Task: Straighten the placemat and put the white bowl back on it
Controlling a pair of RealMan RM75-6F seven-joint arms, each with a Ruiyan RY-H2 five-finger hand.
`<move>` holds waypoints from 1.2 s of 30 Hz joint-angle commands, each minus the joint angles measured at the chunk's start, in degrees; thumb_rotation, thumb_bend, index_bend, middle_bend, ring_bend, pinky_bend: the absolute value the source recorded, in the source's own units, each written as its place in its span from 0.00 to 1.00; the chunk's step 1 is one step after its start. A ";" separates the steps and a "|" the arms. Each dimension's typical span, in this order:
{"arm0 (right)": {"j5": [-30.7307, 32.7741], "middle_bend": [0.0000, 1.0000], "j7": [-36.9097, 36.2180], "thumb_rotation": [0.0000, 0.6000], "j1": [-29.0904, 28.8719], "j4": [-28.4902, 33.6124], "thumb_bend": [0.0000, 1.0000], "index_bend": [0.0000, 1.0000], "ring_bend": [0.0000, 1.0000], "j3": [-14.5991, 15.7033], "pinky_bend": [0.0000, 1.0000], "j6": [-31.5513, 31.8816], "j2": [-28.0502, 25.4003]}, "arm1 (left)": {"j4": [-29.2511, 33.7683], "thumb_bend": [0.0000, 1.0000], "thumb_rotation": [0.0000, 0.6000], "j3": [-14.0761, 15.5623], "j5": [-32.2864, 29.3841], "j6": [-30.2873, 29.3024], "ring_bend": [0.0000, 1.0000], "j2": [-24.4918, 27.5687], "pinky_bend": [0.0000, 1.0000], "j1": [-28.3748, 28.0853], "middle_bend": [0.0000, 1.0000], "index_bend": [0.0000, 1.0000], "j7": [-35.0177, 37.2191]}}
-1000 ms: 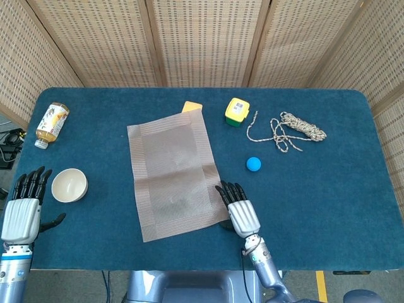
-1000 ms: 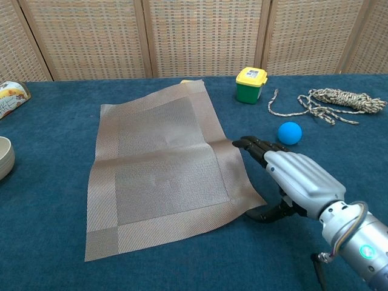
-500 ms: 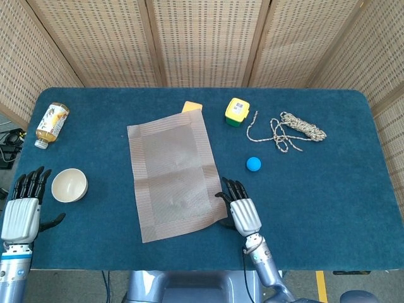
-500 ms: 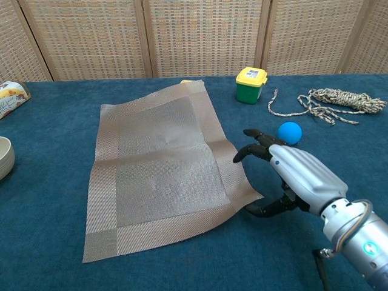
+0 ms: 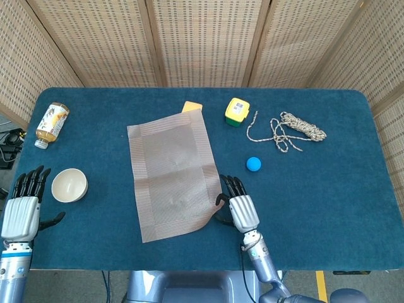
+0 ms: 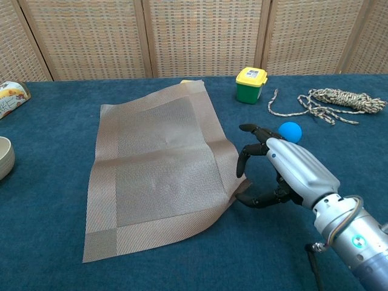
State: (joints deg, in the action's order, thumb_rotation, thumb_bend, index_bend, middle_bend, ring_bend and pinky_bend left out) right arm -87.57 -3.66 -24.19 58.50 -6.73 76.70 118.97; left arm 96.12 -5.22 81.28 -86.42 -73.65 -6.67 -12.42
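The tan woven placemat [image 5: 172,177] [image 6: 160,173] lies skewed in the middle of the blue table, its near right corner curled up. My right hand [image 5: 241,209] [image 6: 290,173] is at that corner, fingers bent down onto the mat's edge and thumb under it, not yet pinching it. The white bowl [image 5: 69,185] [image 6: 2,157] stands on the table at the left, off the mat. Just left of the bowl my left hand [image 5: 23,209] hovers with fingers spread, holding nothing; the chest view does not show it.
A bottle [image 5: 52,121] [image 6: 12,97] lies at the far left. Behind the mat sit a yellow block [image 5: 192,106] and a yellow-lidded green container [image 5: 237,112] [image 6: 251,85]. A blue ball [image 5: 253,164] [image 6: 290,131] and a coiled rope [image 5: 297,129] [image 6: 330,100] lie to the right.
My right hand went from flat beside the mat to fingers curled onto its near right corner, thumb beneath. The corner has shifted left and lifted. The left hand stayed put.
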 commanded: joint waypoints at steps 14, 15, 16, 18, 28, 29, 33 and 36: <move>0.22 0.12 -0.04 1.00 0.07 0.12 0.52 0.57 0.00 0.52 0.00 -0.33 -0.09 | -0.15 0.12 1.00 0.00 -0.24 0.49 0.00 -0.17 0.00 -0.15 0.00 0.00 0.33; 0.19 0.12 -0.03 1.00 0.06 0.22 0.53 0.57 0.00 0.56 0.00 -0.33 -0.14 | -0.14 0.12 1.00 -0.01 -0.27 0.52 0.00 -0.18 0.00 -0.16 0.00 0.00 0.38; 0.18 0.12 -0.07 1.00 0.04 0.33 0.53 0.57 0.00 0.60 0.00 -0.39 -0.22 | -0.13 0.12 1.00 0.00 -0.25 0.51 0.00 -0.20 0.00 -0.16 0.00 0.00 0.42; 0.17 0.13 -0.08 1.00 0.01 0.45 0.52 0.59 0.00 0.57 0.00 -0.39 -0.32 | -0.11 0.12 1.00 0.01 -0.20 0.49 0.00 -0.20 0.00 -0.15 0.00 0.00 0.43; 0.19 0.20 -0.05 1.00 0.02 0.95 0.51 0.71 0.00 0.57 0.00 -0.31 -0.60 | -0.01 0.12 1.00 0.00 -0.18 0.48 0.00 -0.14 0.00 -0.14 0.00 0.00 0.56; 0.19 0.20 -0.06 1.00 0.03 1.03 0.51 0.72 0.00 0.56 0.00 -0.28 -0.63 | 0.00 0.12 1.00 0.00 -0.18 0.48 0.00 -0.13 0.00 -0.13 0.00 0.00 0.58; 0.19 0.20 0.04 1.00 0.05 1.29 0.53 0.72 0.00 0.49 0.00 -0.11 -0.71 | 0.01 0.12 1.00 0.04 -0.17 0.54 0.00 -0.10 0.00 -0.14 0.00 0.00 0.65; 0.21 0.20 0.08 1.00 0.11 1.38 0.53 0.71 0.00 0.47 0.00 0.03 -0.68 | 0.04 0.12 1.00 0.07 -0.14 0.61 0.00 -0.09 0.00 -0.16 0.00 0.00 0.66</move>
State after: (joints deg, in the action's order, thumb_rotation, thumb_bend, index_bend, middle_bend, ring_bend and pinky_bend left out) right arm -87.36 -3.59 -24.08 59.88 -6.25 76.72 118.28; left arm 96.15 -5.15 81.14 -85.81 -73.74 -6.83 -11.76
